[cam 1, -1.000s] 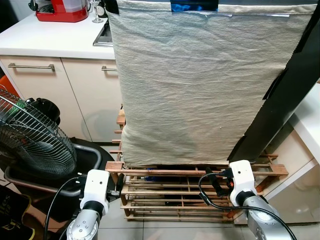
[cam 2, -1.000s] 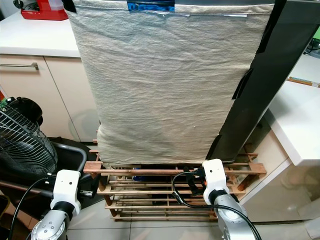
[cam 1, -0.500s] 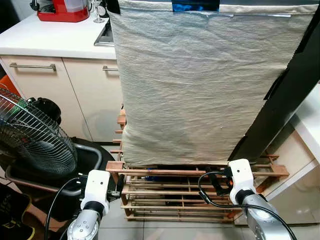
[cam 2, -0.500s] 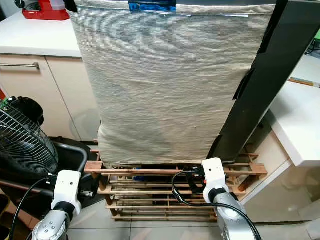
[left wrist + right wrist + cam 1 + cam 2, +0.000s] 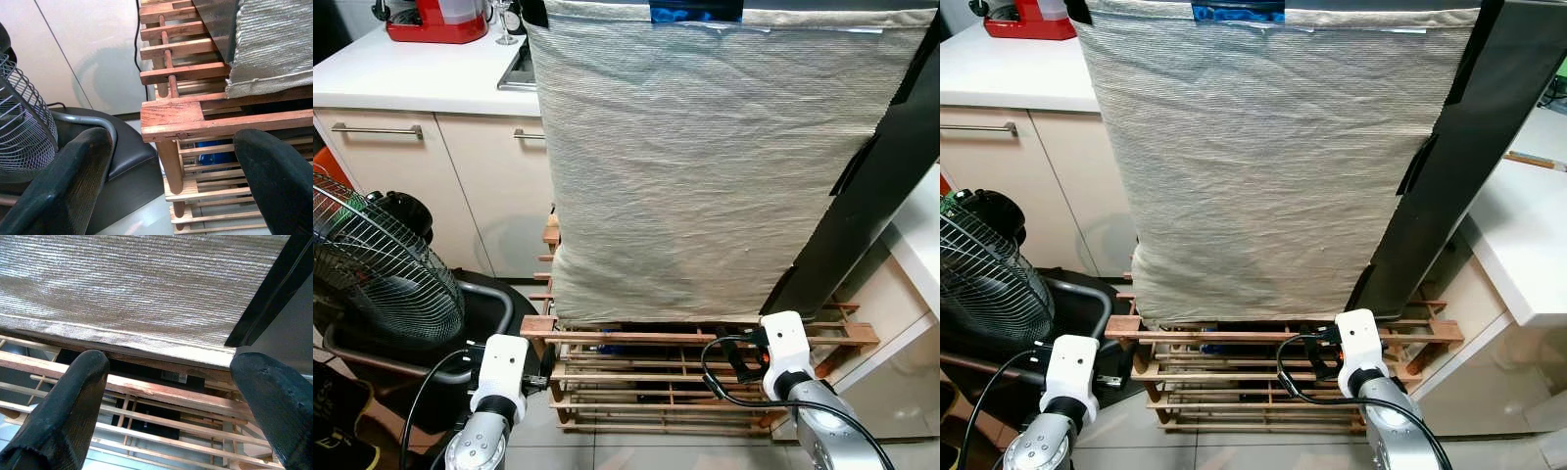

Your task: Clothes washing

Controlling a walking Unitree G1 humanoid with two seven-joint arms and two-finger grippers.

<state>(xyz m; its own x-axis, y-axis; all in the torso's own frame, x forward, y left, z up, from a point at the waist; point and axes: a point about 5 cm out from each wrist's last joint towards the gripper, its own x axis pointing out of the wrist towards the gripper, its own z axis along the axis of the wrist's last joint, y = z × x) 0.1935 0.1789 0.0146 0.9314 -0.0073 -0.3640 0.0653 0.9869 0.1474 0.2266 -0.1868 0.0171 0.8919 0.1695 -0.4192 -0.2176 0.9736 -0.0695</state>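
Note:
A large pale striped cloth (image 5: pixel 705 166) hangs down over a tall box-shaped thing and ends just above a low wooden slat rack (image 5: pixel 646 382). Both arms are held low in front of the rack. My left gripper (image 5: pixel 171 137) is open with nothing in it, facing the rack's left corner and the cloth's lower left edge (image 5: pixel 274 54). At the rack's right end, my right gripper (image 5: pixel 168 360) is open and empty, pointing at the cloth's bottom hem (image 5: pixel 146 298) and the top slat. What the cloth covers is hidden.
A wire-caged fan (image 5: pixel 372 264) and a black padded seat (image 5: pixel 494 304) stand at my left. Cream cabinets (image 5: pixel 401 186) under a white counter (image 5: pixel 411 69) lie behind. A black panel (image 5: pixel 876 186) leans at the right beside another white counter (image 5: pixel 1528 235).
The view has shifted very slightly. Neither the cloth nor the rack has moved, and both grippers stay open.

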